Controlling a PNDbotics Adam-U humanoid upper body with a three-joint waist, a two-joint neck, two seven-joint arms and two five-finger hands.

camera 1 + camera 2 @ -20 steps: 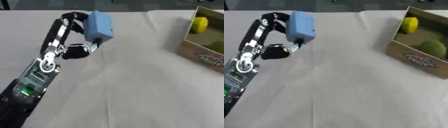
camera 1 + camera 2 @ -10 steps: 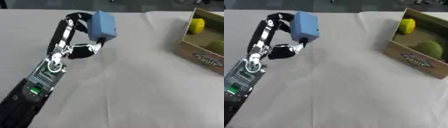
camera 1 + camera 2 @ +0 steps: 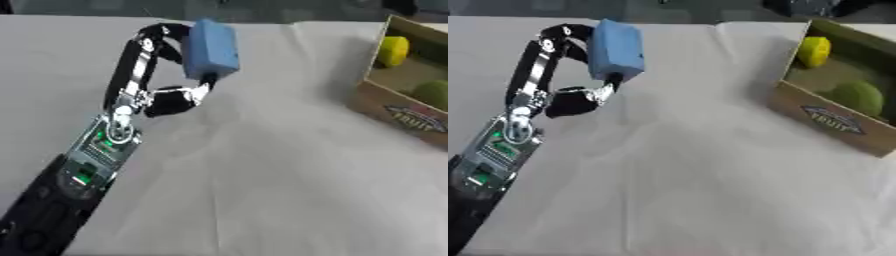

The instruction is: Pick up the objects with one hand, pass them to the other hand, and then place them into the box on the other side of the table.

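Up near the far left of the worktop (image 3: 262, 190), the left hand (image 3: 171, 95) has its fingers curled around a blue block (image 3: 211, 49), holding it in the air. At the right edge sits the box (image 3: 833, 120) with a yellow fruit (image 3: 814, 51) and a green fruit (image 3: 857, 97) inside.

A light blue block (image 3: 211, 48) sits in the black-and-silver left robot hand (image 3: 166, 75). The tabletop (image 3: 262, 175) is pale grey; the brown box (image 3: 833, 120) holds yellow (image 3: 813, 51) and green (image 3: 854, 96) fruit.
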